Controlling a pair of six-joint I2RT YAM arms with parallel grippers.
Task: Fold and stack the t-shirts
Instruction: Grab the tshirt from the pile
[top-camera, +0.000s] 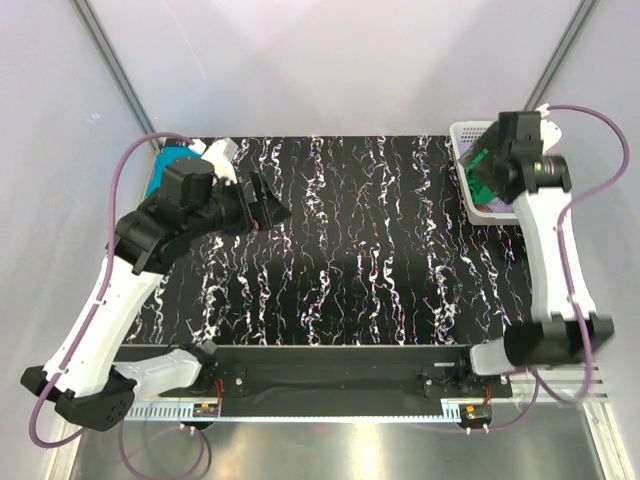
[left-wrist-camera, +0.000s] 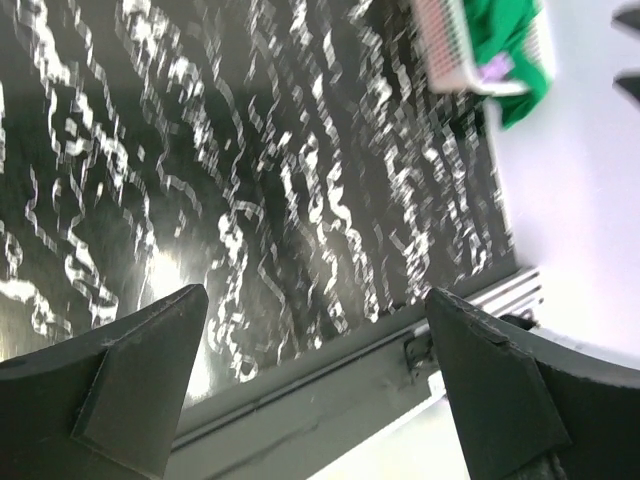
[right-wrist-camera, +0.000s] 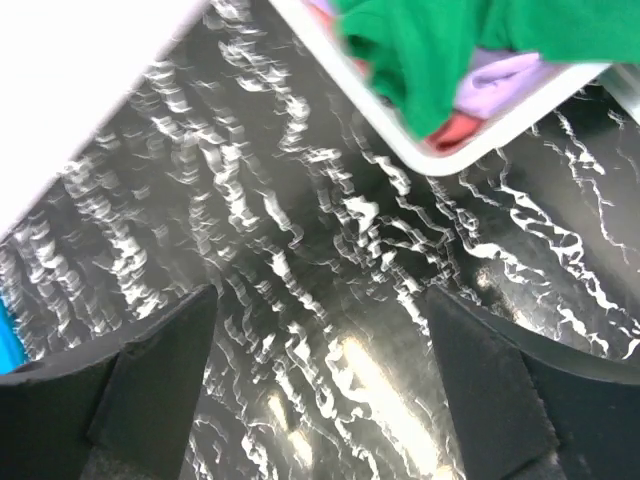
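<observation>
T-shirts wait in two places. A teal-blue one lies folded at the bench's far left corner. The green t-shirt is heaped in the white basket at the far right corner, on top of a lilac one and a coral one, with a fold spilling over the rim.

The right hand hovers above the basket with its jaws wide apart and nothing between them. The left hand is just as open and empty above bare bench near the far left corner.

The main risk, I judge, is a pinch that goes too deep into the heap. It could gather lilac cloth along with the green, or hook the lattice wall and drag the light basket toward the bench's right edge. The left arm also sits close over the folded teal shirt, so a low sweep could rumple it.
</observation>
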